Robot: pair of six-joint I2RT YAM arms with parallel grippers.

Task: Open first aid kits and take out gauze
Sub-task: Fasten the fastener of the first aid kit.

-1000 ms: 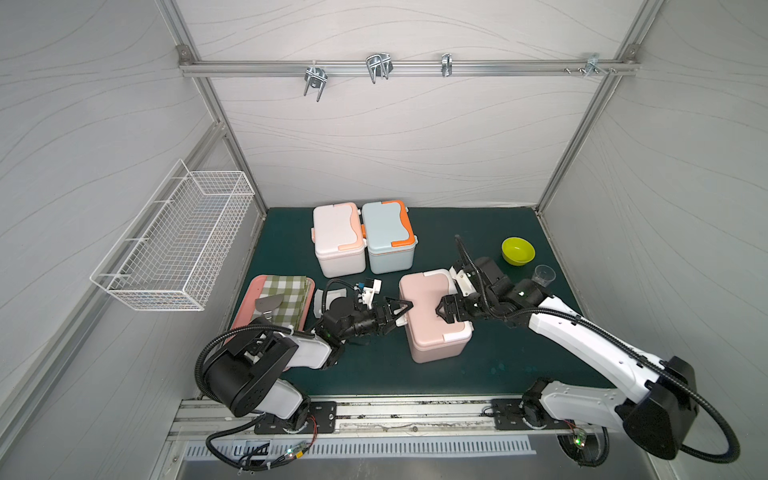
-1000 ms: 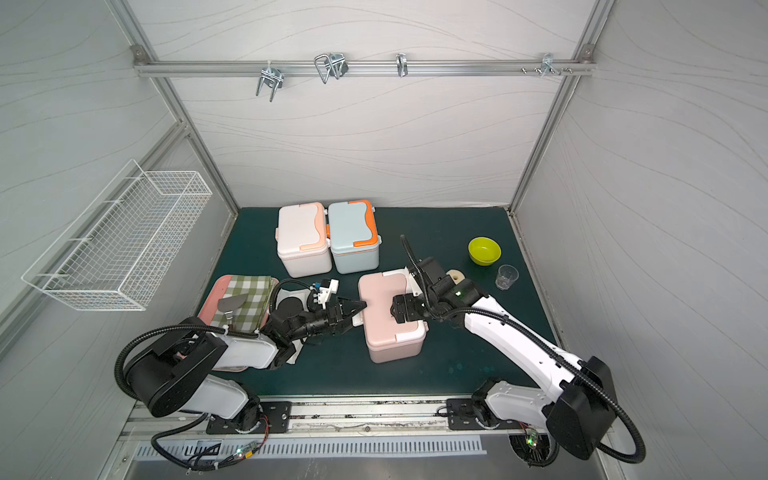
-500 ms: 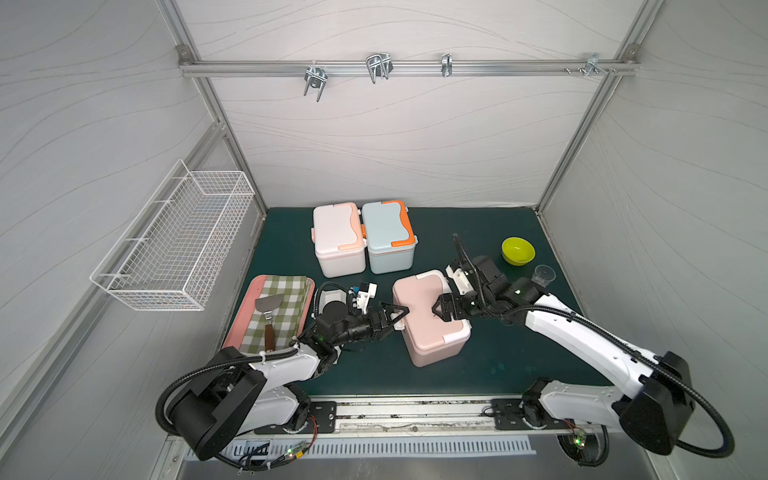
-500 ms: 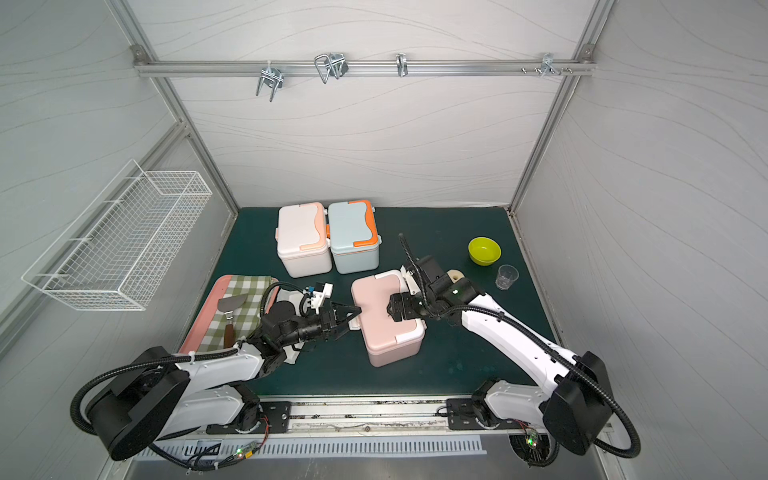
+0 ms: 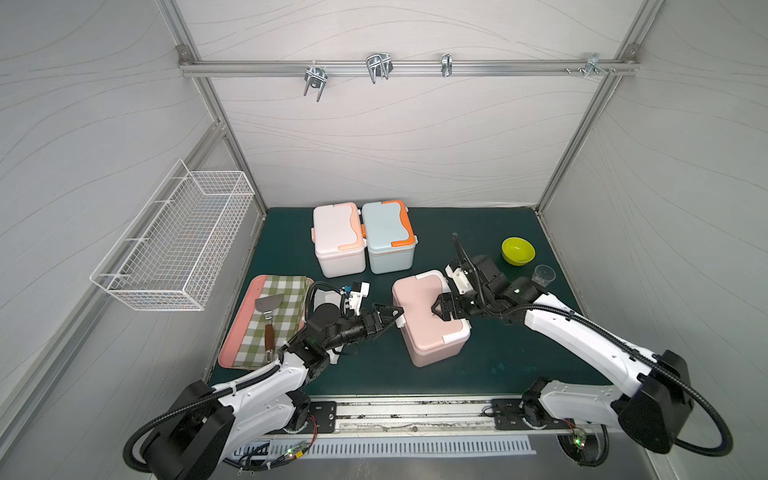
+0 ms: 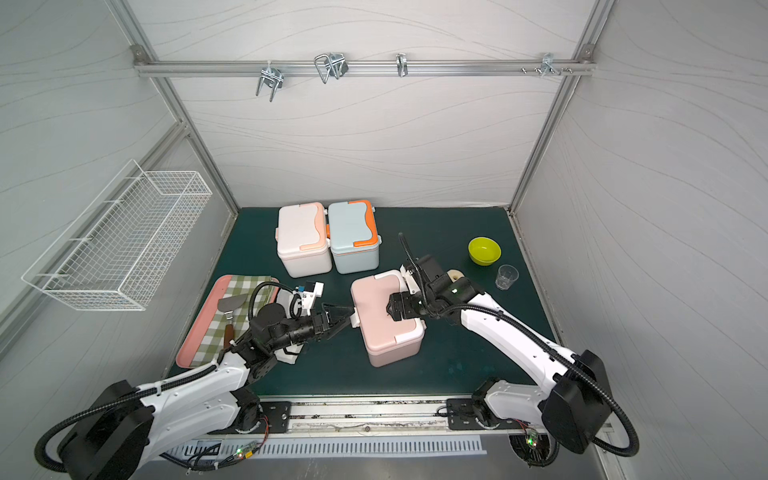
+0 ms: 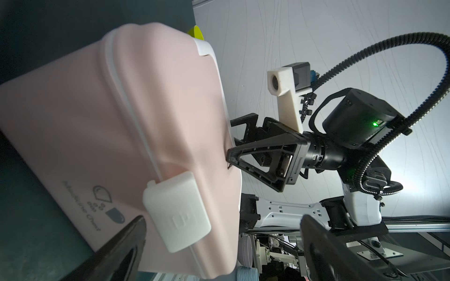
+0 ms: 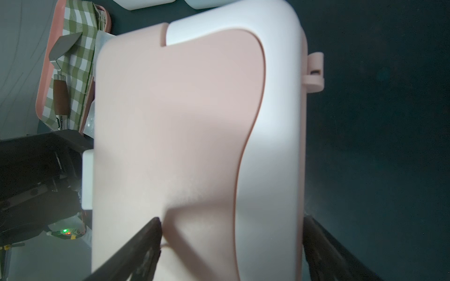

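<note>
Altogether three kits (image 5: pixel 338 232): two far, pink kit (image 5: pixel 419 316) near, clasp (image 7: pixel 177 214) between the spread left gripper (image 5: pixel 392 318) fingers; right gripper (image 5: pixel 437 311) spread over its lid.

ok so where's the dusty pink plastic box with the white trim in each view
Top view: dusty pink plastic box, lower centre.
Top view: lower centre again.
Left wrist: its side and lid fill half the picture.
Right wrist: its lid fills the middle.
Shared landmark: its white side clasp.
</note>
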